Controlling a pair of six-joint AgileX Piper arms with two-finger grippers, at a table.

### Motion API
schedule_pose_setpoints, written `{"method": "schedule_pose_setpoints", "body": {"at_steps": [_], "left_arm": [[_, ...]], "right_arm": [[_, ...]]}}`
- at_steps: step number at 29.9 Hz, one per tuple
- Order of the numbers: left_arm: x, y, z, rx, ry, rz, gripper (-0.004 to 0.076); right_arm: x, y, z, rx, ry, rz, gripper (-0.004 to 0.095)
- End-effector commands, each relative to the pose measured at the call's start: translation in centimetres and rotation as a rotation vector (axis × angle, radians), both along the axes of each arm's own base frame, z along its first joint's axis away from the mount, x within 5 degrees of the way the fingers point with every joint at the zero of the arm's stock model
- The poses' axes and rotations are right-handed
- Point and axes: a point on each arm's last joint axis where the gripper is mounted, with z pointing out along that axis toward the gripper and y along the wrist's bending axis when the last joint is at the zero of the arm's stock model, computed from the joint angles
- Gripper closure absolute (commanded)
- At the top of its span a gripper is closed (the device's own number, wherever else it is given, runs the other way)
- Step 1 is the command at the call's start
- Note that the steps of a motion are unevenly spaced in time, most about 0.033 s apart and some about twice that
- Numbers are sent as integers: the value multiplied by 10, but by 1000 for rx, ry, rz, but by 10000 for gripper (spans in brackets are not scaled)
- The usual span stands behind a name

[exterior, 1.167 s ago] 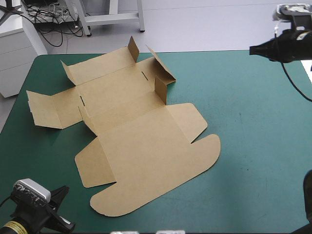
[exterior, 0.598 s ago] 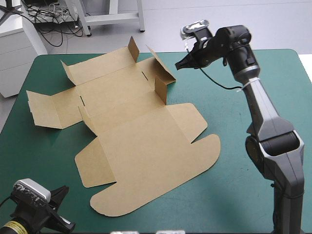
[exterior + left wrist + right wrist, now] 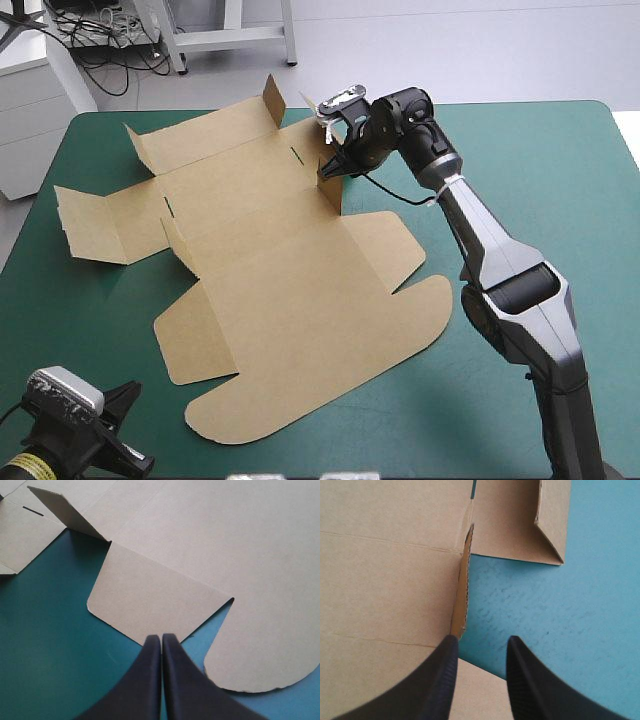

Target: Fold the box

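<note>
The flat brown cardboard box (image 3: 290,290) lies on the teal-green bench (image 3: 560,160); our right jaws stand parted at its upright flap (image 3: 332,195), likely to grip it; left jaws clenched beside it

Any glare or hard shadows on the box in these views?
High view: even light on the box, no glare, only faint shade by the raised flaps. Left wrist view: the tilted flap darkens the teal-green cover beneath it. Right wrist view: no glare, no hard shadow.
</note>
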Motion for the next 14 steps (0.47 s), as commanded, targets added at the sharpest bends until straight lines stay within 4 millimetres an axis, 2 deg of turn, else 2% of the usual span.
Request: {"method": "schedule_pose_setpoints", "body": {"at_steps": [1,4,8,14], "left_arm": [[2,-1,14,-40,-73,1,734],[2,-1,14,-40,-73,1,734],[2,-1,14,-40,-73,1,734],[2,-1,14,-40,-73,1,734]], "right_arm": [[-7,-5,35,66,-105,-20,438],[-6,-3,36,91,-118,-17,382],[-1,-1,40,113,-188,-5,379],[8,4,20,86,-173,19,386]]}}
